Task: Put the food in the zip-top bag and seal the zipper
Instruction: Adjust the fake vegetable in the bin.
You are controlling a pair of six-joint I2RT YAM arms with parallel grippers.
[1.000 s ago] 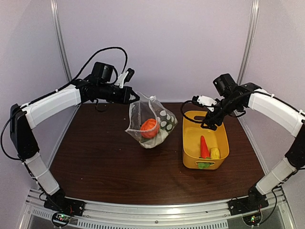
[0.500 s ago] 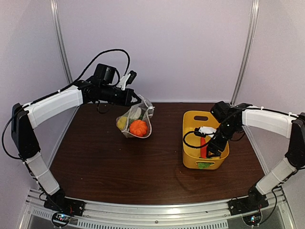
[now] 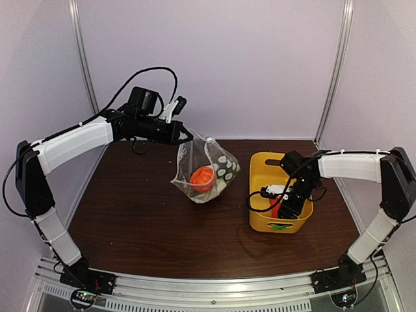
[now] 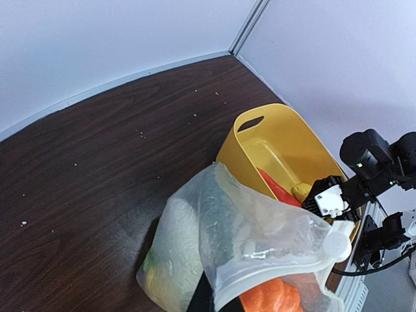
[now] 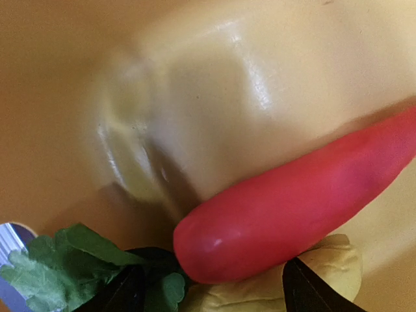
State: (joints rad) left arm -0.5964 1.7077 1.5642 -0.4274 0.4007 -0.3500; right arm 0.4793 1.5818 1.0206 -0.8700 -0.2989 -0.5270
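Looking at the top view, we've got the left gripper (image 3: 184, 136) pinched tight on the top edge of the zip-top bag (image 3: 207, 170). The bag hangs above the table (image 3: 143, 214) with an orange piece (image 3: 202, 177) and some pale bits inside. A small white slider tab (image 3: 209, 140) sits at its top corner. Over on the other side, the right gripper (image 3: 283, 208) is down inside the yellow basket (image 3: 260, 218). Its fingers (image 5: 127, 292) are spread either side of the red piece (image 5: 292, 214), and we can't tell if they touch it. A green leafy piece (image 5: 58, 266) and a yellow piece (image 5: 325, 260) lie right beside it.
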